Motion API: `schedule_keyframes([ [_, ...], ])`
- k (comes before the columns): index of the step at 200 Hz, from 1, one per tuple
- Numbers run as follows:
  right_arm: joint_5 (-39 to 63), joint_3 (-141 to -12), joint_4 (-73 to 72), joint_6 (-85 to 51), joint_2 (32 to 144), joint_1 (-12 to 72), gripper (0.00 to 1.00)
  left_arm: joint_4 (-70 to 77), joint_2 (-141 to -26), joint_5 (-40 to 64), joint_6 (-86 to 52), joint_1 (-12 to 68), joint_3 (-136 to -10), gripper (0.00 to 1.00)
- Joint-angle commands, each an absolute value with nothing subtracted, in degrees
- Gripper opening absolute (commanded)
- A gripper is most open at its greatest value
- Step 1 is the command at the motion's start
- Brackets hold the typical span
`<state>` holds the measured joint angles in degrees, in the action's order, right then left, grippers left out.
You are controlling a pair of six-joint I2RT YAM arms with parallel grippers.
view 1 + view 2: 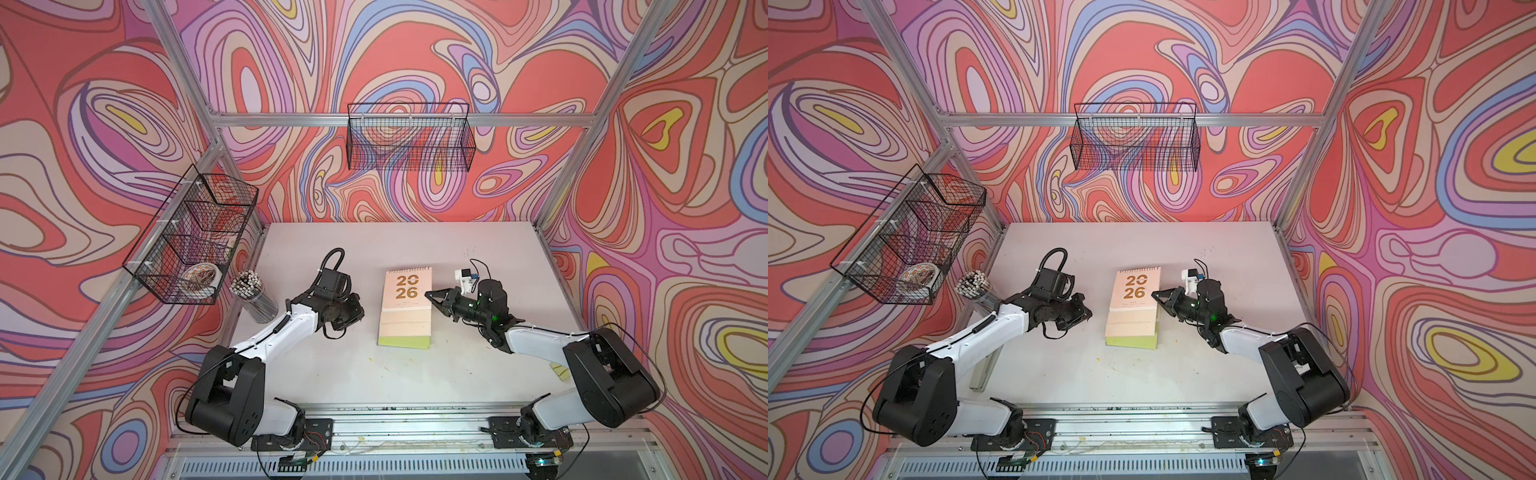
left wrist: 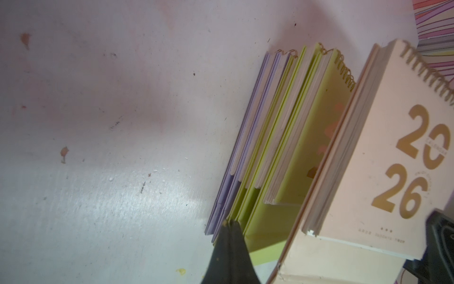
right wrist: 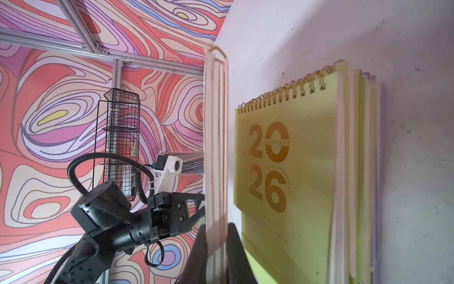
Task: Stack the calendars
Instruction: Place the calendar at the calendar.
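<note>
Peach card calendar (image 1: 405,296), gold wire coil (image 2: 427,73), pinched by right tool (image 1: 429,294).

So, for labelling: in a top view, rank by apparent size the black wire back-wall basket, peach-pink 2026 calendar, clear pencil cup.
1. Black wire basket
2. Peach-pink calendar
3. Clear pencil cup
Basket hangs higher, likely nearer camera.

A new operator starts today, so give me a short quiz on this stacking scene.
1. True or false: the left gripper holds a calendar.
2. The right gripper is shut on a calendar of which colour? A lime green, B lavender, C peach pink.
3. Fill in: the top cover of the stack below is ___.
Key: 1 false; 2 C, the peach pink calendar; 3 lime green.
</note>
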<state>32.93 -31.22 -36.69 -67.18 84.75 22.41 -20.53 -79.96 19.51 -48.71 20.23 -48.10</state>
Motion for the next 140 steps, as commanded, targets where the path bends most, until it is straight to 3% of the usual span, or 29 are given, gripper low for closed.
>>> schedule_keyframes([
  [1, 33.6, -30.4, -40.9, -67.5, 85.3, 22.1, 0.00, -18.5, -80.4, 19.5, -49.7, 20.5, -47.0, 0.00],
  [140, 33.6, -29.4, -42.3, -68.4, 89.0, 22.1, 0.03, -17.9, -83.5, 20.1, -49.7, 21.7, -48.5, 0.00],
])
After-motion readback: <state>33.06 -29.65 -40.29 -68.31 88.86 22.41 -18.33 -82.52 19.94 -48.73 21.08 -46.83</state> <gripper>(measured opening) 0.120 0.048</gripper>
